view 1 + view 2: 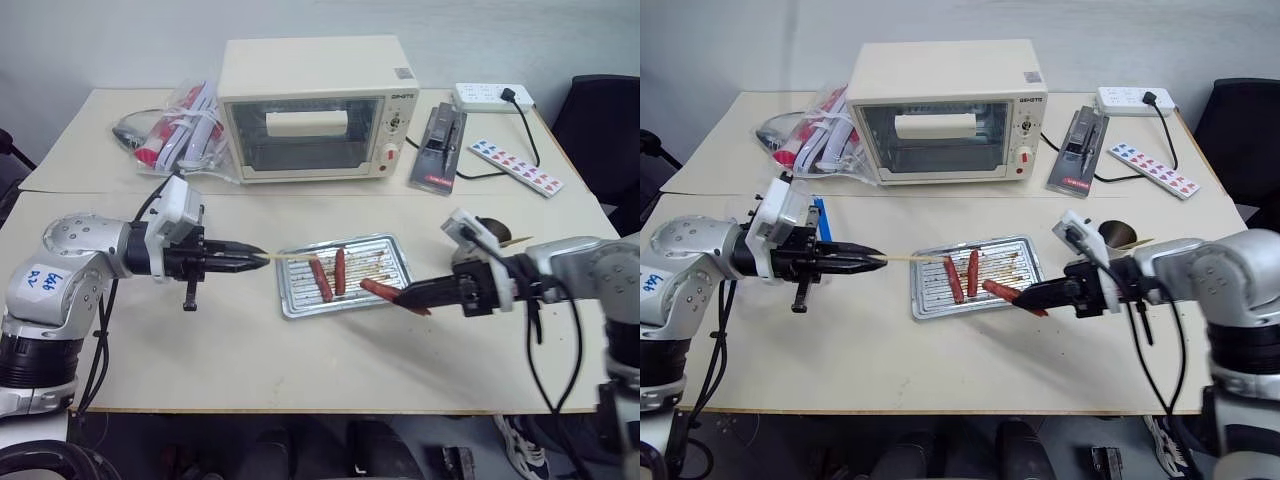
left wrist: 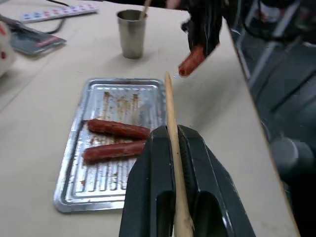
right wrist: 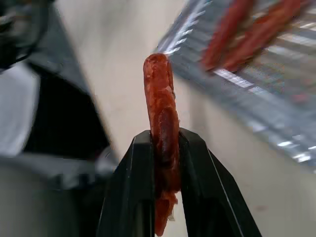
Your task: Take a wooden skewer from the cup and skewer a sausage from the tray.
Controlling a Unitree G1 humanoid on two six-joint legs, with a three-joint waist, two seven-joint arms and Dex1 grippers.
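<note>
beside the tray [image 1: 300, 300], right gripper [image 1: 408, 297] pinches a sausage [image 1: 380, 290].

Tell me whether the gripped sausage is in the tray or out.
Out: the right gripper holds the sausage off the tray.

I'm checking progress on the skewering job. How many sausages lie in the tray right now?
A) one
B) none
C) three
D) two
D: two sausages lie in the tray, and the right gripper holds the third sausage clear of it.

The table [image 1: 200, 360] bears tray [image 1: 292, 300], cup [image 2: 131, 34] and toaster oven [image 1: 315, 105].
</note>
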